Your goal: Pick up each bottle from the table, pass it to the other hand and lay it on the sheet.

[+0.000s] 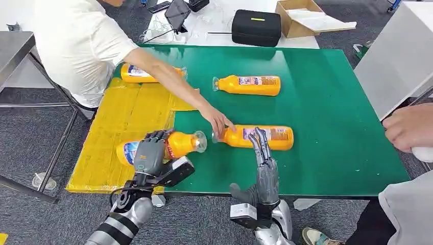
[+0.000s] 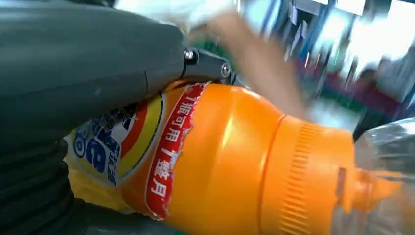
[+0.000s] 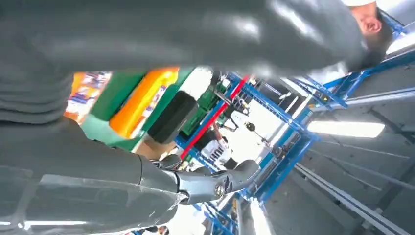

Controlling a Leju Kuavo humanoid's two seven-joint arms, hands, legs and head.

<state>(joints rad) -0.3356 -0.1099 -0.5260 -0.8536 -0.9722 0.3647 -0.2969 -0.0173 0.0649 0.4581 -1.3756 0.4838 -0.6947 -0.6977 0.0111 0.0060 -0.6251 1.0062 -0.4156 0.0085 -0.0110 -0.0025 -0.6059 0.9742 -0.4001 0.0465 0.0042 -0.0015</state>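
I see my left hand [image 1: 149, 153] wrapped over an orange detergent bottle [image 1: 176, 145] that is held on its side in the air, its body above the yellow sheet [image 1: 130, 120] and its neck and clear cap reaching out over the green table top [image 1: 327, 102]. In the left wrist view that held bottle [image 2: 235, 161] shows a glossy orange body, a ribbed shoulder, a blue, yellow and white label and a red strip with white characters, its edge torn. A second bottle [image 1: 148, 74] lies across the sheet's far end, partly behind a person's arm [image 1: 168, 76].

That person in a white shirt leans in from the far left, and their hand [image 1: 218, 121] touches the cap end of the near bottle [image 1: 260, 137] on bare green, just right of my held bottle's cap. My right hand [image 1: 263, 153] stands upright over this bottle with fingers straight and spread, gripping nothing. A fourth bottle [image 1: 250, 85] lies farther back, well apart from the others.

The sheet covers the table's left part and its near edge meets the table's front edge. Behind the green top stands a white table carrying a black case [image 1: 256, 27] and an open cardboard box [image 1: 301, 18]. The green surface to the right of the bottles is bare up to its right edge, where another person's hand [image 1: 408, 126] hovers. Grey carpet floor [image 1: 30, 132] lies to the left, along with a metal table [image 1: 15, 48].
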